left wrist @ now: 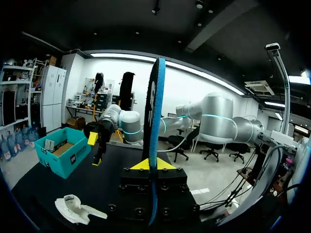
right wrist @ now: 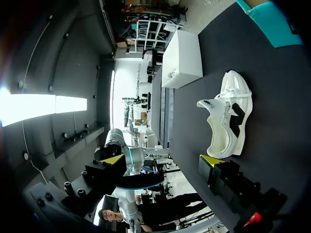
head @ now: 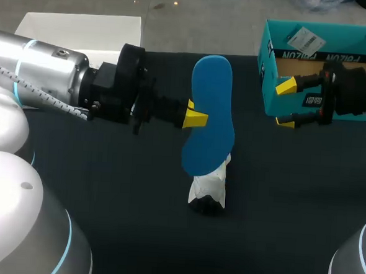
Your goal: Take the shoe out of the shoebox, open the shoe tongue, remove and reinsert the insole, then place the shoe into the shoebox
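left gripper aloft around insole

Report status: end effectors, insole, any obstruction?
Left end effector shut on blue insole, out of the white shoe, held aloft. Right end effector open, empty, by shoebox. Shoe on table, outside box. No obstruction seen.

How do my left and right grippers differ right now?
The left gripper is shut on the blue insole, holding it up off the table near the white shoe; the right gripper is open and holds nothing. The left gripper sits over the table's middle; the right gripper sits by the teal shoebox. Both have yellow fingertips.
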You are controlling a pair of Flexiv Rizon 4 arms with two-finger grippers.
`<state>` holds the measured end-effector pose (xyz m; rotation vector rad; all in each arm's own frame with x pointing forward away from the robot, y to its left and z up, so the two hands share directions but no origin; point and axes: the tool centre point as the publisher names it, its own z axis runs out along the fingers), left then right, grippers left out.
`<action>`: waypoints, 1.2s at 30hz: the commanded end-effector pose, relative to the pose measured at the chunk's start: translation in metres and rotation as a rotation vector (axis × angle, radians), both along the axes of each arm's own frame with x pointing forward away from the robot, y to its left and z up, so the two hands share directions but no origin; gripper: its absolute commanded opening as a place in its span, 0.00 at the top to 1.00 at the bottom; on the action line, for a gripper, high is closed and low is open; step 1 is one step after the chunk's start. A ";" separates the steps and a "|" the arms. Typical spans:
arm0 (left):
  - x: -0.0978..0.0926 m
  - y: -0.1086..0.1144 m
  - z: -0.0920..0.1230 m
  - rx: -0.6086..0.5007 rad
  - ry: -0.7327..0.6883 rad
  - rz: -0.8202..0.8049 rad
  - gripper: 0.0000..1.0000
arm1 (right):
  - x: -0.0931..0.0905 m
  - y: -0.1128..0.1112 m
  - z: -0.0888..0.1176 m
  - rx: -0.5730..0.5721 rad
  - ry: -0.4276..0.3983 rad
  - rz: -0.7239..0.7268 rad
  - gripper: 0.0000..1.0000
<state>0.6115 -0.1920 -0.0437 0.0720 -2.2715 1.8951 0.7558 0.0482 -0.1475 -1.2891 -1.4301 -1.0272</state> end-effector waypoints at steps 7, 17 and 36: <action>-0.008 0.007 0.005 0.013 -0.338 0.076 1.00 | -0.013 0.006 -0.004 0.010 0.014 -0.022 0.00; 0.081 0.006 -0.033 -0.080 -0.918 -0.233 1.00 | -0.027 -0.004 0.000 0.025 0.020 -0.058 0.00; 0.103 -0.005 -0.014 0.022 -1.242 -0.389 1.00 | -0.027 0.004 0.013 0.012 -0.023 -0.022 0.00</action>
